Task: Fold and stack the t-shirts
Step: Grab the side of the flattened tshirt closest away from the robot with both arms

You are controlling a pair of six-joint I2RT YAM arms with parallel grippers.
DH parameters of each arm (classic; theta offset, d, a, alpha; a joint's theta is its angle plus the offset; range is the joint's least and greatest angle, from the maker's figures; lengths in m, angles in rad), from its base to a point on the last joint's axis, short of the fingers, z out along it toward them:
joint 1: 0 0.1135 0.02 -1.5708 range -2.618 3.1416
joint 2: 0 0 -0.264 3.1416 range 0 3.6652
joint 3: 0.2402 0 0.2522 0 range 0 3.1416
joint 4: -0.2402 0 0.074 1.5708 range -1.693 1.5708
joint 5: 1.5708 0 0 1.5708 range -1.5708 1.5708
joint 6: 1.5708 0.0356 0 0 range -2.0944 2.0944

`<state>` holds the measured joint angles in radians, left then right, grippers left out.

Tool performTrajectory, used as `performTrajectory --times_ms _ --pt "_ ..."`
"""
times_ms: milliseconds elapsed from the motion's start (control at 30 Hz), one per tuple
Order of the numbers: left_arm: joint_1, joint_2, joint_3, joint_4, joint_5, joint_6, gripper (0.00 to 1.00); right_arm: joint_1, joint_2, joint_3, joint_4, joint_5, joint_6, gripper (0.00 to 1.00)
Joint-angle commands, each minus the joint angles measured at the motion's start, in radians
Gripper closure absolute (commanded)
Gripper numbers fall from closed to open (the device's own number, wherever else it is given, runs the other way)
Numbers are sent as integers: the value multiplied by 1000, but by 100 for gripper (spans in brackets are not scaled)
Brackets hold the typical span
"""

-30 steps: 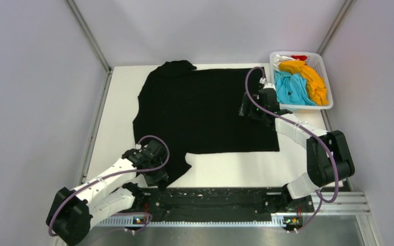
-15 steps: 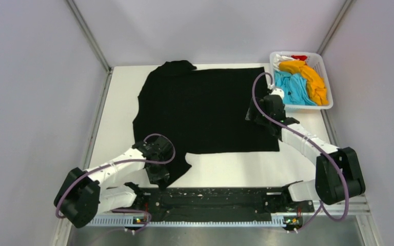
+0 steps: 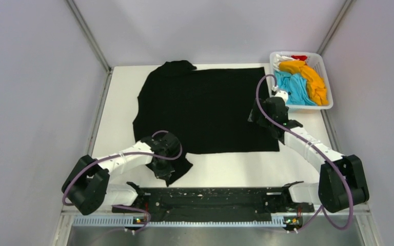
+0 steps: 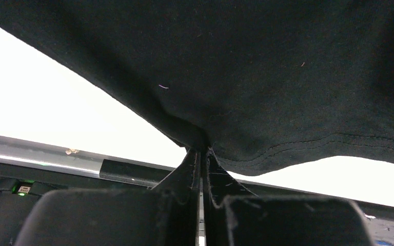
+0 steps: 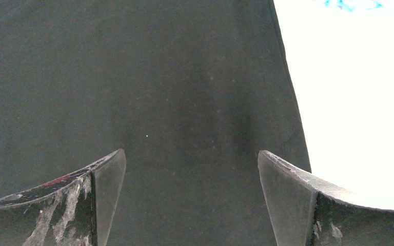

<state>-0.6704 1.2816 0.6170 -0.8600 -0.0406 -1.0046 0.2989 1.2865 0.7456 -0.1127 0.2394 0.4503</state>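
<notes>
A big black cloth t-shirt [image 3: 205, 107] lies spread out flat on the white desk [image 3: 236, 169] and covers most of the middle and the far side. One short sleeve sits bunched at the far edge. The other sleeve hangs toward the near left corner. The left gripper [image 3: 160, 171] is at that near sleeve. Its two fingers are pressed tight together and pinch the black cloth by the stitched hem, so the cloth puckers up into a little peak where it is held. The wrist view shows this pinch close up [image 4: 201, 151]. The right gripper [image 3: 259, 115] is at the right edge of the black shirt, about halfway along it. Its fingers stand wide apart with only flat black cloth between them [image 5: 192, 154], and I cannot tell if they touch the cloth. A white plastic basket [image 3: 301, 106] sits in the far right corner of the desk. In it lie a crumpled orange t-shirt [image 3: 310, 77], a sky-blue t-shirt [image 3: 292, 88], a white t-shirt [image 3: 282, 59] and a red t-shirt [image 3: 300, 57].
</notes>
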Motion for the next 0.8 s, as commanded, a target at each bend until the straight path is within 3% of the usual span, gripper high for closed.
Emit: performTrajectory --times_ms 0,133,300,533,767 --pt "-1 -28 -9 89 -105 -19 100 -2 -80 -27 -93 66 84 1" --pt "-1 -80 13 2 -145 -24 100 -31 -131 -76 -259 164 197 2" --pt "-2 -114 54 -77 -201 -29 100 -67 -205 -165 -350 157 275 3" --pt "-1 -188 68 -50 -224 -37 100 -68 -232 -257 -350 142 355 11" --pt "-1 -306 61 -9 -184 -9 100 -68 -206 -311 -243 114 367 30"
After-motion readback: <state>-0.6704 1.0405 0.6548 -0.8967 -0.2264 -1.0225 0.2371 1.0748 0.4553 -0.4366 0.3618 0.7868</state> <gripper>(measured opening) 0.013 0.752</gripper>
